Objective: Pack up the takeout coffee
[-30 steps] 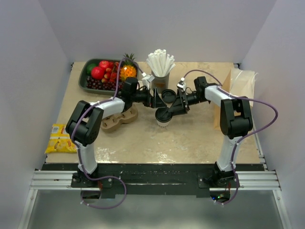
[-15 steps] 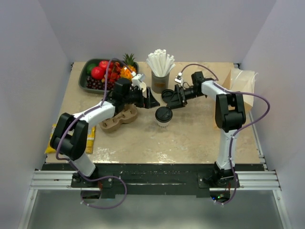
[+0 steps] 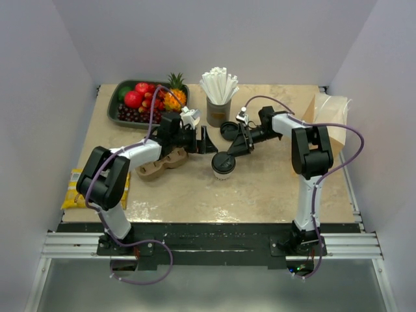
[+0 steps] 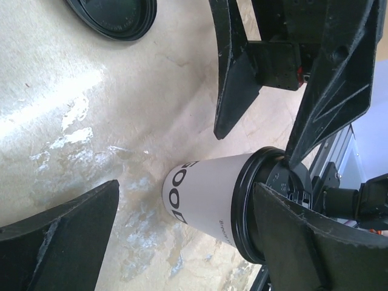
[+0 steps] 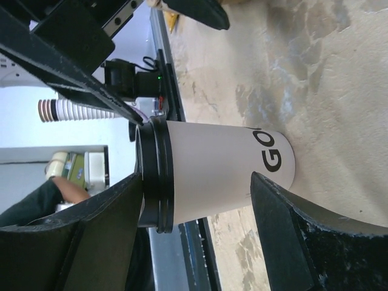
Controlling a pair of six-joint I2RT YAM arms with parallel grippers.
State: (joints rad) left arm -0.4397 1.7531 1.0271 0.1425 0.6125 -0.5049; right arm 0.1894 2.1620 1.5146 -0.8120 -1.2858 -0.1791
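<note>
Standing upright near the middle of the tabletop (image 3: pixel 273 185), the takeout coffee (image 3: pixel 223 164) sits just in front of the left gripper (image 3: pixel 207 142) and the right gripper (image 3: pixel 240 144). The top view leaves their finger spread hard to read. The wrist views settle it: each gripper is spread wide, framing the white cup without pinching it. The left wrist camera catches the right gripper's fingers (image 4: pixel 233 79) beyond the cup, and a loose black lid (image 4: pixel 112 15).
</note>
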